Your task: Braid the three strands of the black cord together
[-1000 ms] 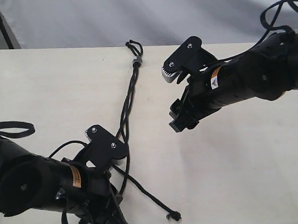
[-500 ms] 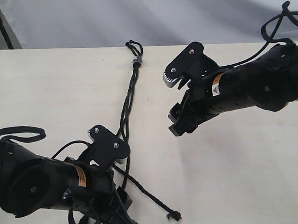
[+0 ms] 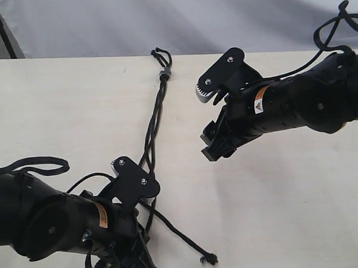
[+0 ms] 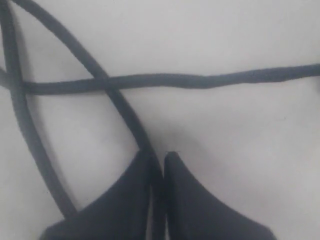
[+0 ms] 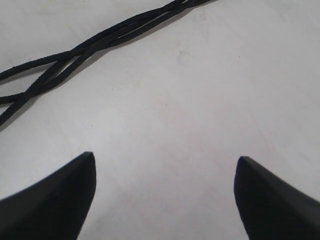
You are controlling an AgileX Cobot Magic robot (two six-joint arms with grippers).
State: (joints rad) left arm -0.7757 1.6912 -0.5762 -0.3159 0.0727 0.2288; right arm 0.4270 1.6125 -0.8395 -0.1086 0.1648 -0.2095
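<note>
The black cord lies on the table, its short loops (image 3: 160,53) and grey band (image 3: 164,72) at the far end. From the band the three strands (image 3: 152,120) run twisted together toward the near edge and pass under my left arm. One strand ends in a knot (image 3: 208,260) at the near side. My left gripper (image 3: 146,215) (image 4: 159,156) is closing on a diagonal strand (image 4: 115,97), which crosses under a level strand (image 4: 200,80). My right gripper (image 3: 206,122) (image 5: 165,157) hangs open over bare table, right of the strands (image 5: 100,42), holding nothing.
The beige table (image 3: 303,211) ends at a far edge against a pale backdrop (image 3: 101,24). A thick cable loop (image 3: 30,166) lies by my left arm, and another cable (image 3: 335,15) arches above my right arm.
My left arm has shifted slightly right and toward the near edge, now closing on the strand. Its cable loop slid right. The right arm has barely moved.
</note>
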